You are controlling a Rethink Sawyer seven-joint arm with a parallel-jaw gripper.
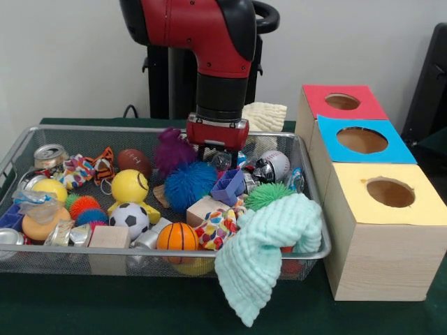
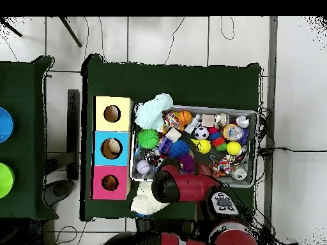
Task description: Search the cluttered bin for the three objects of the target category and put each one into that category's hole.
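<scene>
Waffled mint cloth (image 1: pixel 269 248) drapes wire-mesh bin (image 1: pixel 84 262).

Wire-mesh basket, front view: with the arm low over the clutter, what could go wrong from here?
The gripper sits among the blue spiky ball, purple fuzzy toy and silver can, so it may catch a non-target. The mint green cloth draped over the silver wire-mesh basket's rim could hide items or snag. The red-topped box's hole is farthest back, so a carried toy could drop short.

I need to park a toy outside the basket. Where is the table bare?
Bare green cloth lies in front of the wire basket, left of the hanging mint cloth. The basket itself is crowded, and the three boxes fill the side beside it.
</scene>
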